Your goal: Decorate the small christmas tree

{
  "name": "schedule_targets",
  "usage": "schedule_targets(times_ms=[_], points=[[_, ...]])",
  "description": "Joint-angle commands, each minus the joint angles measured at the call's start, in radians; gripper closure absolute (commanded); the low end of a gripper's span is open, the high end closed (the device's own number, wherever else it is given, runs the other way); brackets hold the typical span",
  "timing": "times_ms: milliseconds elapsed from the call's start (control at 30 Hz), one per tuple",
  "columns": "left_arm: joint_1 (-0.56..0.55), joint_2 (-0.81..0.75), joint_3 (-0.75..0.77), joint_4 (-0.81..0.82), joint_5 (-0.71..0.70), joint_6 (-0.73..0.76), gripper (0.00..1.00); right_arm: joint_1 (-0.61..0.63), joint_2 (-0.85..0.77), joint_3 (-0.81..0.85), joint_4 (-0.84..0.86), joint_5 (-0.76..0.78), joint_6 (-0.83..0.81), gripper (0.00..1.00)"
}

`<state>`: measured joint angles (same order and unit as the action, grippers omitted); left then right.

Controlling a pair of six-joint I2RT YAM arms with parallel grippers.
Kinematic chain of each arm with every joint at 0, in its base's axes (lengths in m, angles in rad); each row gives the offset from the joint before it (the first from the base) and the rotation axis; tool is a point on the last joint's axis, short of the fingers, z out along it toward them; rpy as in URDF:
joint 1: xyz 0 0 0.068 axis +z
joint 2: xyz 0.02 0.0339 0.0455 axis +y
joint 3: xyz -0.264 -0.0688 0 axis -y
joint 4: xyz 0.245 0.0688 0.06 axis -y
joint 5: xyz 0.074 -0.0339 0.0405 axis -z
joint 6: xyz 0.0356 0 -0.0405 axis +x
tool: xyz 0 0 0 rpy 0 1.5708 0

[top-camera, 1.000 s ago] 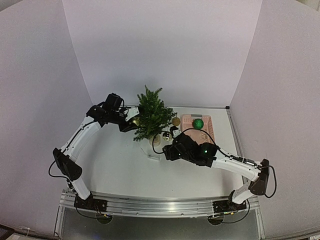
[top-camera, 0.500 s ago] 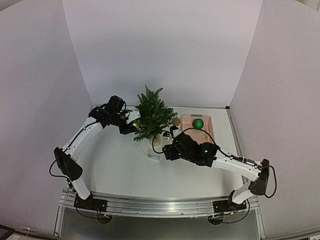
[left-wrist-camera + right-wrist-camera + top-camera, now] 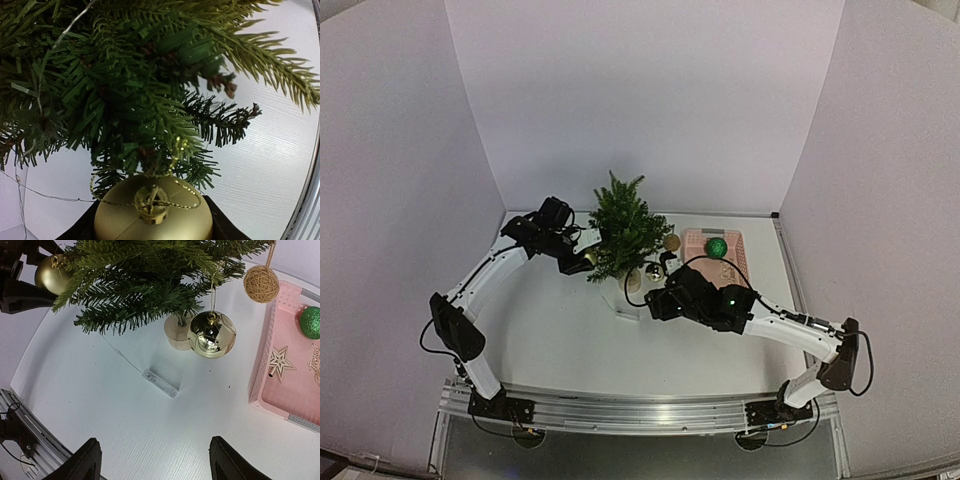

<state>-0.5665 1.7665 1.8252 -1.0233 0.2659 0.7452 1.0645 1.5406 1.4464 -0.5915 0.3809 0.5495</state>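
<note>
The small christmas tree (image 3: 623, 232) stands at mid-table on a pale pot (image 3: 177, 332). My left gripper (image 3: 582, 250) is shut on a matte gold ball (image 3: 152, 212), pressed against the tree's (image 3: 130, 85) lower left branches. The ball's gold cord loop (image 3: 176, 147) reaches up among the needles. A shiny gold bauble (image 3: 212, 334) and a twine ball (image 3: 261, 284) hang on the tree's right side. My right gripper (image 3: 155, 460) hovers open and empty over the table in front of the tree.
A pink basket (image 3: 270, 355) right of the tree holds a green glitter ball (image 3: 312, 322) and a wooden star (image 3: 280, 361). A thin wire runs from the tree to a clear battery box (image 3: 160, 383) on the table.
My left gripper has carried the gold ball a little rightward and nearer, in under the tree's lower left branches. The right arm has not moved.
</note>
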Motion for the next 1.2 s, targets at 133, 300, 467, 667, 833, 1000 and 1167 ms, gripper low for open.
schedule_targets(times_ms=[133, 300, 467, 667, 833, 1000, 1167], points=[[-0.006, -0.035, -0.049, -0.024, -0.013, 0.007, 1.00, -0.003, -0.002, 0.032, 0.006, -0.006, 0.004, 0.28], [-0.006, -0.038, -0.055, -0.019, -0.010, -0.004, 1.00, -0.004, 0.001, 0.036, 0.006, -0.009, 0.002, 0.28], [-0.006, -0.028, -0.050, -0.017, -0.008, -0.005, 1.00, -0.004, 0.000, 0.036, 0.005, -0.008, 0.003, 0.28], [-0.009, -0.025, -0.036, -0.019, -0.003, -0.008, 1.00, -0.005, -0.004, 0.034, 0.005, -0.005, 0.004, 0.28], [-0.029, -0.028, -0.027, -0.029, 0.011, -0.021, 1.00, -0.004, -0.001, 0.039, 0.006, -0.004, 0.002, 0.28], [-0.046, -0.034, 0.007, -0.044, 0.067, -0.072, 1.00, -0.004, 0.001, 0.040, 0.005, -0.007, 0.002, 0.28], [-0.050, -0.028, -0.002, -0.040, 0.060, -0.075, 1.00, -0.004, 0.000, 0.042, 0.005, -0.005, 0.003, 0.28]])
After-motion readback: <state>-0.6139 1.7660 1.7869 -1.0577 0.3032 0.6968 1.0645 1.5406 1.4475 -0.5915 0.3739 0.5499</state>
